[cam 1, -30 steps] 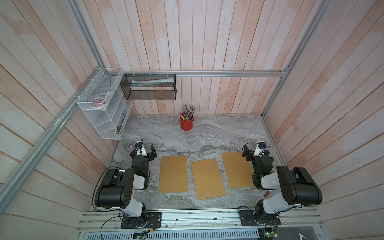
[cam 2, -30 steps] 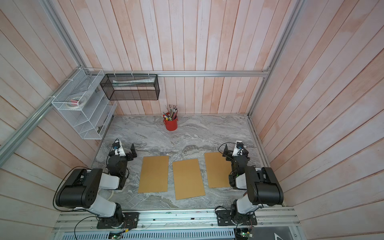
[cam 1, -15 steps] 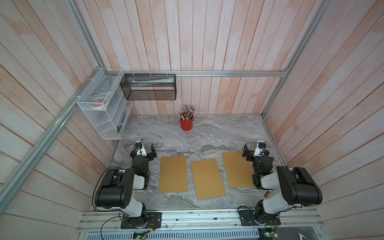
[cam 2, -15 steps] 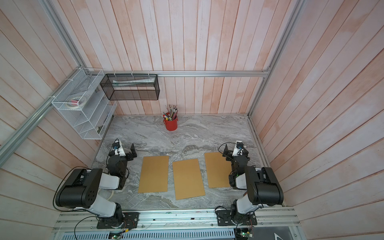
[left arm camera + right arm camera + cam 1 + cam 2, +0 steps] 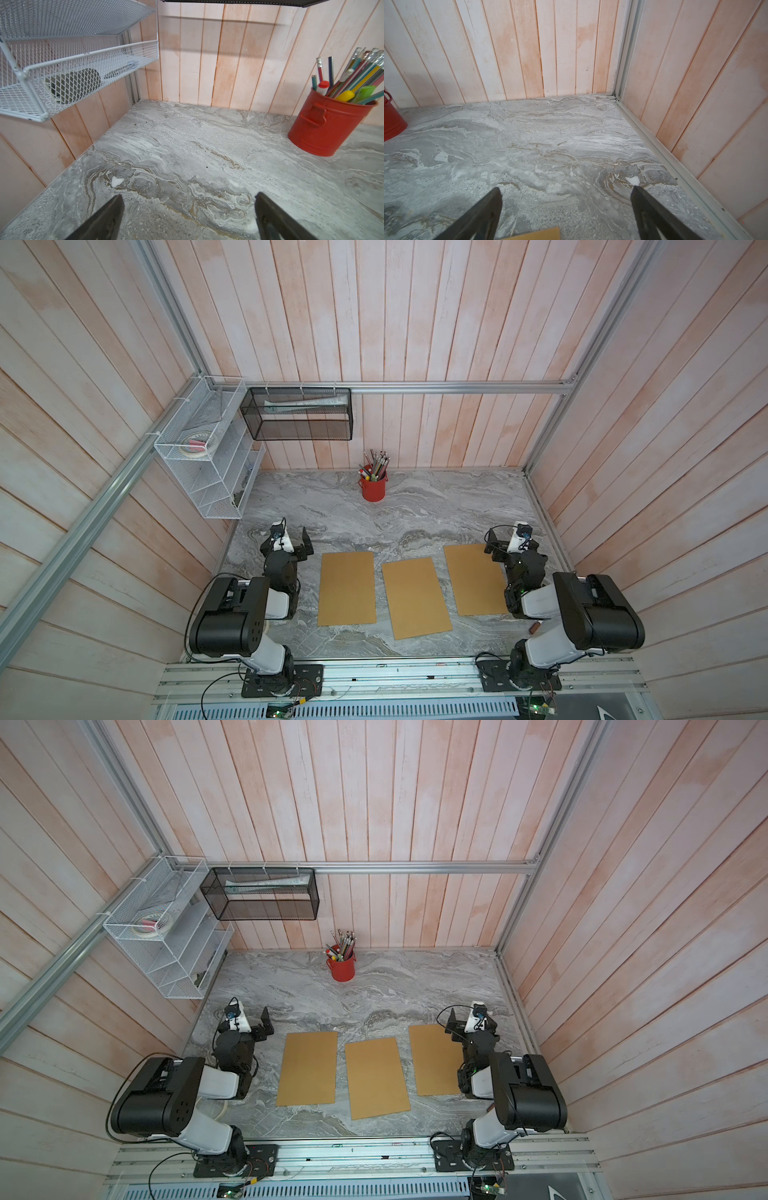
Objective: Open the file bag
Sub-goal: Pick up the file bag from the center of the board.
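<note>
Three brown file bags (image 5: 347, 588) (image 5: 415, 597) (image 5: 473, 578), two pincers (image 5: 189, 199) (image 5: 566, 191) — one red pen pot (image 5: 373, 489), two mesh wall racks (image 5: 199, 448) (image 5: 299, 414)

left file bag (image 5: 347, 588) | middle file bag (image 5: 415, 597) between | right file bag (image 5: 473, 578) | pen cup (image 5: 373, 489) behind | all on table (image 5: 436, 506)

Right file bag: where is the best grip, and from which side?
Probably its far short edge, coming in low from the far side. The right bag lies flat on the table, so only an edge can be pinched, and that edge sits nearest the open right gripper. No flap shows.
</note>
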Controlling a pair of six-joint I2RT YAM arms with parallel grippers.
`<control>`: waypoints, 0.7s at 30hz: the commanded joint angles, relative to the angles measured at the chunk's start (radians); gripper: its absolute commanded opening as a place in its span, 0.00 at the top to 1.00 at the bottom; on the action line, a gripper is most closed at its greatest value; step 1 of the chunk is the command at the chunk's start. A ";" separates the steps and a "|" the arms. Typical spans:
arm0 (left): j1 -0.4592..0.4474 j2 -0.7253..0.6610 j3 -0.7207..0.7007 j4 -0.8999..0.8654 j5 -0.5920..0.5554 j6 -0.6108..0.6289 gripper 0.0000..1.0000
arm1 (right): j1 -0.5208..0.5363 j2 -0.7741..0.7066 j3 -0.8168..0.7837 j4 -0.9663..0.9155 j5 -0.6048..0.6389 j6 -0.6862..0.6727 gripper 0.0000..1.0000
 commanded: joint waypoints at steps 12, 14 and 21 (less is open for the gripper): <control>-0.004 -0.081 -0.010 -0.012 0.002 0.008 0.00 | -0.002 -0.068 0.064 -0.122 -0.017 -0.007 0.02; -0.003 -0.164 -0.011 -0.077 -0.018 -0.004 0.00 | -0.002 -0.131 0.178 -0.406 0.006 -0.001 0.02; 0.011 -0.434 0.081 -0.543 -0.071 -0.222 0.00 | -0.006 -0.119 0.483 -1.008 0.056 0.202 0.02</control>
